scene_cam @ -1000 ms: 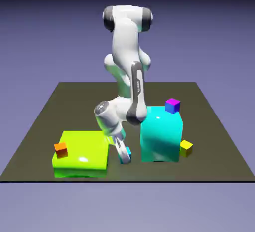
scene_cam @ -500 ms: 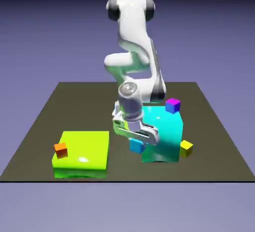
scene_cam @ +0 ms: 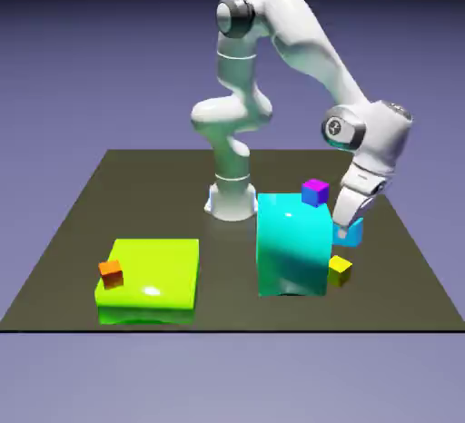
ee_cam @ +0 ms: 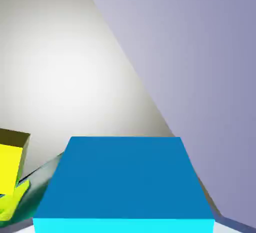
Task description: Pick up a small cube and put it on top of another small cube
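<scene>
Since a second ago the small cube (scene_cam: pixel 352 231) has left the table between the green slab (scene_cam: pixel 154 276) and the big cyan block (scene_cam: pixel 292 244) and now hangs in the air on the exterior view's right, clenched in the gripper (scene_cam: pixel 346 227), just above the yellow cube (scene_cam: pixel 340 270). In the hand view it fills the lower frame (ee_cam: pixel 125 182), hiding the fingers. A purple-topped blue cube (scene_cam: pixel 315 191) sits on the block; an orange cube (scene_cam: pixel 111 272) touches the slab.

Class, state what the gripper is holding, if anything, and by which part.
The gripper holds the small cube by its opposite sides, in the air above the yellow cube.
</scene>
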Robot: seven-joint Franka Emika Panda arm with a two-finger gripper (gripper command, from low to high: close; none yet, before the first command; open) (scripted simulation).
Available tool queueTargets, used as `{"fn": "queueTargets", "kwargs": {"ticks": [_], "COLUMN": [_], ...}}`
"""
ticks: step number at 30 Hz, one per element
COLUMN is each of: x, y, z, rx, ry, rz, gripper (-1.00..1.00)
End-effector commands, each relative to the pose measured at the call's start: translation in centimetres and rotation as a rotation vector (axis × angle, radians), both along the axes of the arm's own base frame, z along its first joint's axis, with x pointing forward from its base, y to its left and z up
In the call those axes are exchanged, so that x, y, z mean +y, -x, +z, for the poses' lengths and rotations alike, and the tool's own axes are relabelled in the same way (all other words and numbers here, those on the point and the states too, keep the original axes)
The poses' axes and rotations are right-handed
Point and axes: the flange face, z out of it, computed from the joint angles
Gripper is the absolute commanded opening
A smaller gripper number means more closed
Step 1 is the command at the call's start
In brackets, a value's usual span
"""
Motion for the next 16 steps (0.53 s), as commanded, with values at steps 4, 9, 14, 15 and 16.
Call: {"fn": "queueTargets", "kwargs": {"ticks": [4, 9, 14, 15, 16], "x": [-0.4, 0.4, -0.7, -0.3, 0.2], "y": [3.1, 5.9, 6.5, 6.2, 5.9], "z": [-4.7, -8.9, -13.6, -11.7, -9.8], "rx": [0.149, 0.213, 0.215, 0.213, 0.213], "ry": [0.005, 0.015, 0.014, 0.015, 0.016], "rz": [-0.069, -0.075, -0.074, -0.075, -0.075], "gripper": [-1.00, -1.00, 1.00, 1.00, 1.00]}}
